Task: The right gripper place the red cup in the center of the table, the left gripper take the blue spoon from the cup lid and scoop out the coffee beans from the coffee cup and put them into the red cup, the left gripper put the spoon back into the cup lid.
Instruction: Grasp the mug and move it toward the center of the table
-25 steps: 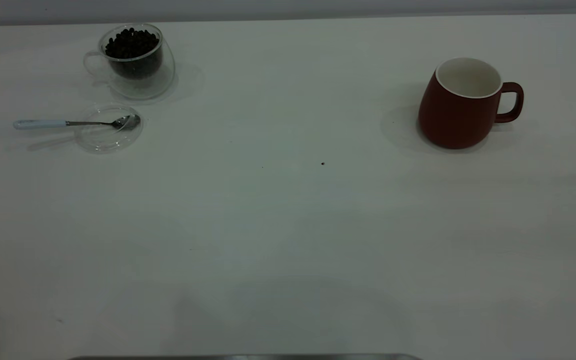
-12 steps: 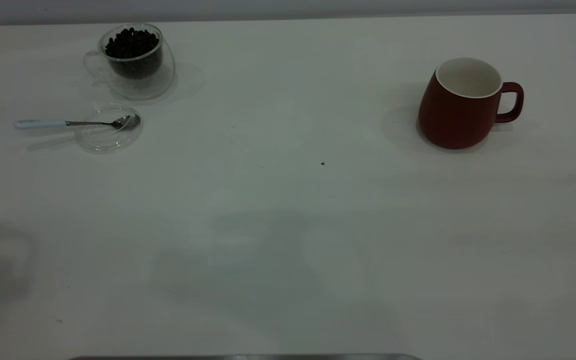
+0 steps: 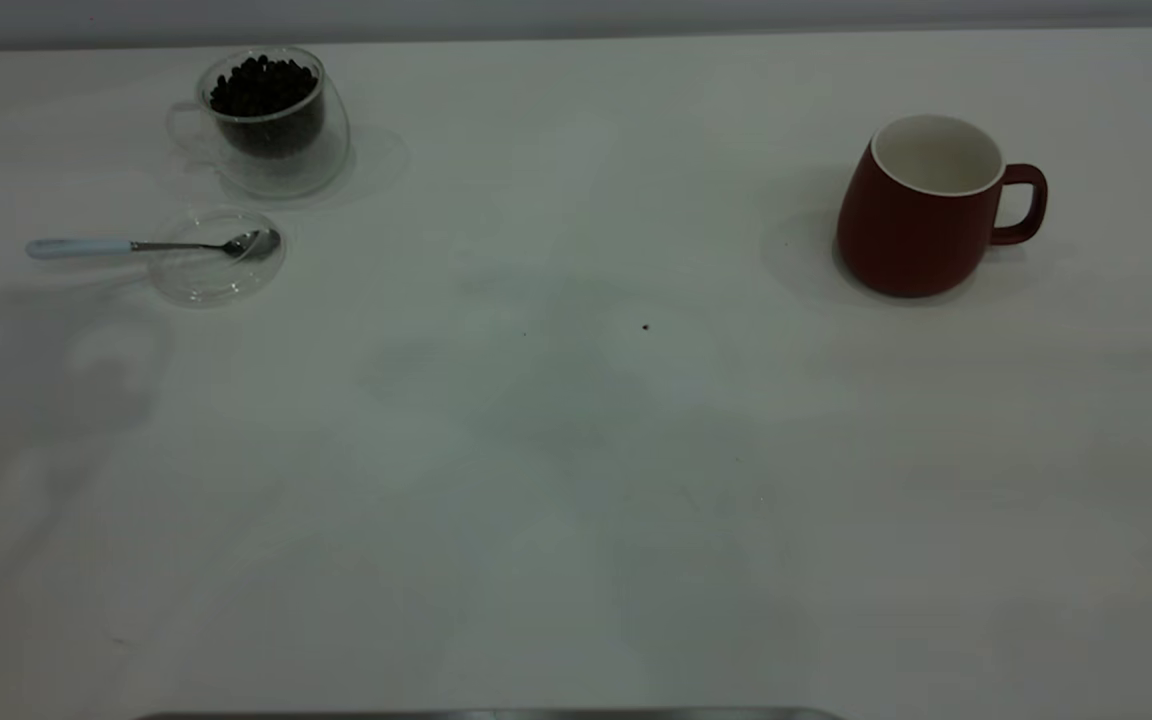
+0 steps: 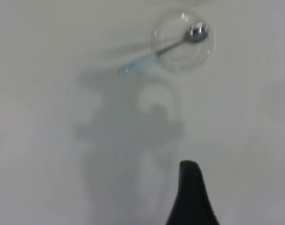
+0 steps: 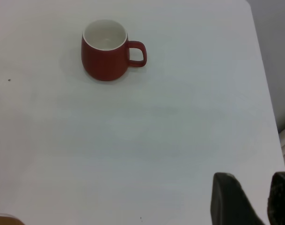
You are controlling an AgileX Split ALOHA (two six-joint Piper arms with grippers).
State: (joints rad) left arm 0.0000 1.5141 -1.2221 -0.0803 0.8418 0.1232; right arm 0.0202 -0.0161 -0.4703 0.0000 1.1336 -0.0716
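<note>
Far left of surface [image 3: 576, 480]: blue spoon [image 3: 151, 245] lying flat, pale handle pointing left and sticking out past the rim of cup lid [image 3: 219, 257], metal bowl resting on the lid's right side. Lid flat on the surface, clear.

Just behind the lid, slightly right: coffee cup [image 3: 271, 125], upright, clear handle to the left, apart from the lid. Filled near the rim with coffee beans [image 3: 264, 88].

Left tool [image 4: 191, 187]: seen only from its own wrist camera, hovering above bare surface, well apart from spoon [image 4: 172, 46] and lid [image 4: 182, 42]. Open or closed: cannot tell. Holding nothing visible. Soft arm shadow [image 3: 56, 370] on the surface below the lid.

Mid-surface: tiny dark speck [image 3: 645, 326], faint shadows around it.

Right side: red cup [image 3: 921, 215], upright, white inside showing nothing in it, loop handle facing right. Well away from the centre, not yet moved there.

Right tool [image 5: 252, 178]: seen only from its wrist camera, open with a clear gap, gripping nothing. Well apart from the red cup [image 5: 105, 56], above bare surface near its right edge.
</note>
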